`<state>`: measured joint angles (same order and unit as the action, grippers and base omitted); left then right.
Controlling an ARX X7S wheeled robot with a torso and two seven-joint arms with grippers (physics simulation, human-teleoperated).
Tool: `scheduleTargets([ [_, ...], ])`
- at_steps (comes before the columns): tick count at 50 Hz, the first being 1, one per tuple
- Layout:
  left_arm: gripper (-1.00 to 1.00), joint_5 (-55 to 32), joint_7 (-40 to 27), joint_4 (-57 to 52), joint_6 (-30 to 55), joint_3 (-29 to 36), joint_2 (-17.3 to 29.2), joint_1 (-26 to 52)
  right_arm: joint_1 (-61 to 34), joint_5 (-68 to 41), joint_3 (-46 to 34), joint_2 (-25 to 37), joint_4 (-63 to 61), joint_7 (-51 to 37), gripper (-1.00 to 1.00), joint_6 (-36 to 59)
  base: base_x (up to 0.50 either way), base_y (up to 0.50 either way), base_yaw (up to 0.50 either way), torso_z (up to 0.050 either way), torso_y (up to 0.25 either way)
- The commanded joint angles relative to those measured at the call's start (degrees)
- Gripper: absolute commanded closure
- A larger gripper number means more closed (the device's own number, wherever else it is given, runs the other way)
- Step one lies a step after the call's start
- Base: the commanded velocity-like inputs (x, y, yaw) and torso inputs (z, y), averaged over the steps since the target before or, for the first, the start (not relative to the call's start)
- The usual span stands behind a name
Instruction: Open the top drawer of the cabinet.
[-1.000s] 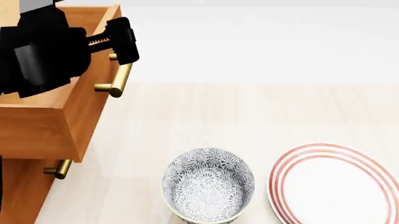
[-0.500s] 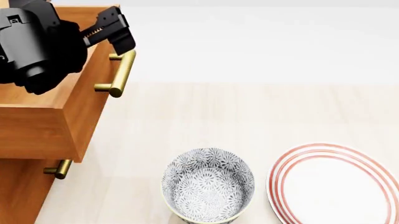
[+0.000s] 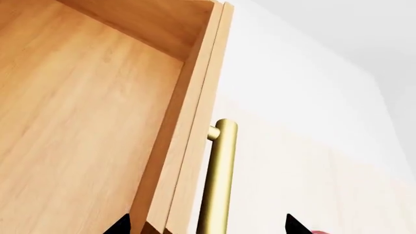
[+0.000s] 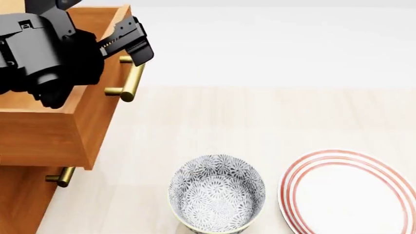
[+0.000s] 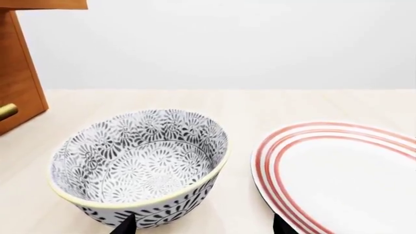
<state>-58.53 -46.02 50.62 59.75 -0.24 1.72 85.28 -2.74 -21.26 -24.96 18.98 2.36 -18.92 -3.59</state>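
top drawer [image 4: 62,122] slid further out, left gripper [image 4: 126,41] spread above handle [image 4: 132,80], bowl [image 4: 217,192] nearby

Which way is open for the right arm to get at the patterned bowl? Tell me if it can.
Probably yes. In the right wrist view the right end effector sits just before the patterned bowl, its fingertips apart, with nothing between them; the striped plate lies beside.

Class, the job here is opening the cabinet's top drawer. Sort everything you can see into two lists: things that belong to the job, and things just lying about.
Belongs to the job:
top drawer, pulled out
its brass handle
cabinet
left gripper, at the handle

Just lying about:
patterned bowl
red-ringed plate
lower drawer's handle
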Motion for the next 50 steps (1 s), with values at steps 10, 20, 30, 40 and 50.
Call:
scheduleTargets([
  [10,-1.0,-12.23,2.5,-1.87,-1.43,9.2,-1.51,-2.2,0.13,0.28,1.07,-0.63,-0.66,1.04,-1.0,0.31,0.0,0.0,0.0,0.0,0.0],
  [20,-1.0,-18.4,2.45,-4.81,-2.42,15.0,-1.44,-3.3,0.21,0.32,0.81,-0.64,-0.19,1.22,-1.0,-0.18,0.0,0.0,0.0,0.0,0.0],
  [30,-1.0,-25.44,1.47,-6.63,-4.55,19.65,-1.45,-3.12,0.18,0.19,0.71,-0.52,-0.09,1.25,-1.0,-0.3,0.0,0.0,0.0,0.0,0.0],
  [40,-1.0,-32.88,1.71,-9.02,-8.11,26.62,-1.4,-2.7,0.26,0.03,0.61,-0.32,-0.31,1.24,-1.0,-0.22,0.0,0.0,0.0,0.0,0.0],
  [50,-1.0,-37.55,2.89,-14.19,-10.49,31.6,-1.29,-3.02,0.38,0.04,0.44,-0.25,-0.08,1.31,-1.0,-0.61,0.0,0.0,0.0,0.0,0.0],
])
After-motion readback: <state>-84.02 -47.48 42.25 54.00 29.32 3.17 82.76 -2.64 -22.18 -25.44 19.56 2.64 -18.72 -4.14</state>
